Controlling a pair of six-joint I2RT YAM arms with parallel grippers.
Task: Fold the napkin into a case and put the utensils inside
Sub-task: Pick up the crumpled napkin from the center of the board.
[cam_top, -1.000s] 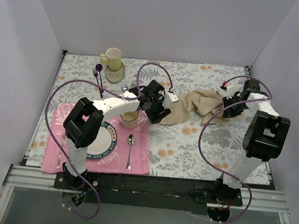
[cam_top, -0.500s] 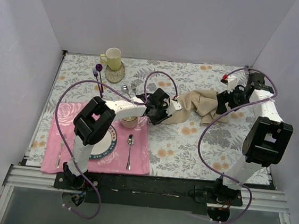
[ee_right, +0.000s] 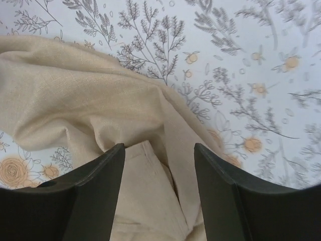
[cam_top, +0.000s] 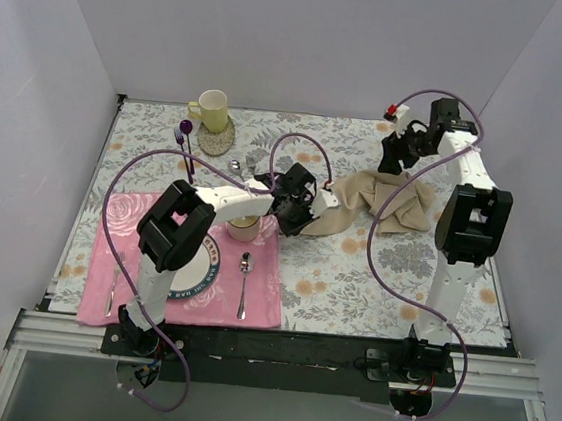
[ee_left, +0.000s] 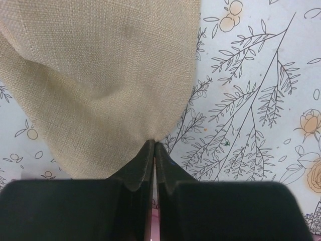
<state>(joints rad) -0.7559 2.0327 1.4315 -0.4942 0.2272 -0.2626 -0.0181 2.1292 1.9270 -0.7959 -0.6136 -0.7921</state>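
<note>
Beige-tan napkin (cam_top: 377, 203) lies rumpled on the tabletop (cam_top: 354, 279), right of centre and bunched into folds; no case has been formed yet. My left end effector (ee_left: 154, 145) is closed tight on the napkin's near-left corner, the cloth fanning away from the pinched tips in the left wrist view. My right end effector (ee_right: 158, 150) is spread open and holds nothing. It hovers over the far-right side of the napkin, and the heaped folds and a hemmed edge show between the fingers (ee_right: 100, 175). Judgement: this is the spreading-out step, before any fold. The spoon (cam_top: 243, 285) and fork (cam_top: 114, 278) lie untouched on the pink placemat (cam_top: 180, 311), well apart from the cloth. The next move calls for the right end effector to descend and close on a single layer at that hemmed edge or at a corner, not on the whole heap. Both arms should then draw apart to flatten the cloth. Risk: grabbing two layers would keep the creases in.
</note>
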